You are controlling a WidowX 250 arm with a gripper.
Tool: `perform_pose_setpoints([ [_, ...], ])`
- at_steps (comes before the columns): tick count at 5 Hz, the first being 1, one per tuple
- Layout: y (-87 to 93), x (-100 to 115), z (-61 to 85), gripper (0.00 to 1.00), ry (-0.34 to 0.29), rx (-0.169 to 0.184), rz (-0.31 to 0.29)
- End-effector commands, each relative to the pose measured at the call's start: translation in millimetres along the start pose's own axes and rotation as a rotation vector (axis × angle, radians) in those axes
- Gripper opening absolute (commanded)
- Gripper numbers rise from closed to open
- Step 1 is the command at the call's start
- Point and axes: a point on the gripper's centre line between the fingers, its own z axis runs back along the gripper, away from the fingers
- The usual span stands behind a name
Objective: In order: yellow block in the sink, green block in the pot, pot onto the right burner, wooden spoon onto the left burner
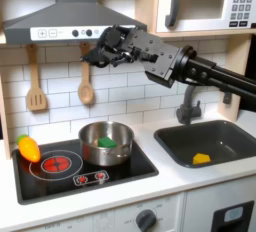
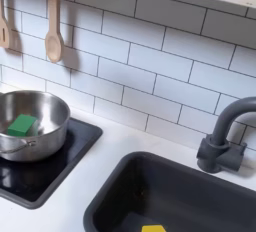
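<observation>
One shiny round steel pot (image 1: 106, 143) holding one green block (image 1: 105, 140); one yellow block (image 1: 201, 158) in the dark basin sink (image 1: 222, 136). One wooden spoon (image 1: 86, 83), oval-headed, on tiled wall (image 2: 150, 56) at pot's 11 o'clock. Tool (image 1: 97, 54) black, spread undeterminable.

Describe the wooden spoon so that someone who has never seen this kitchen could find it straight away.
Start at the white tiled wall behind the stove, under the range hood. Two wooden utensils hang there side by side; in the first exterior view the wooden spoon is the right one, nearest the end effector. Its head is a solid oval, whereas the spatula beside it has a squarish, slotted head.
</observation>
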Motion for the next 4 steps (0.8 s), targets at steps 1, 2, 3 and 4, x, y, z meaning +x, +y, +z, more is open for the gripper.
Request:
perform_pose_setpoints([
  [1, 3.6, 18.3, -7.5, 0.0, -0.052, -0.002, -0.023],
  [2, 6.4, 26.6, -9.8, 0.0, -0.075, 0.001, -0.023],
  [3, 3.1, 34.0, -13.1, 0.0, -0.092, -0.01, -0.027],
  [4, -0.2, 38.5, -13.0, 0.0, -0.105, -0.019, -0.036],
])
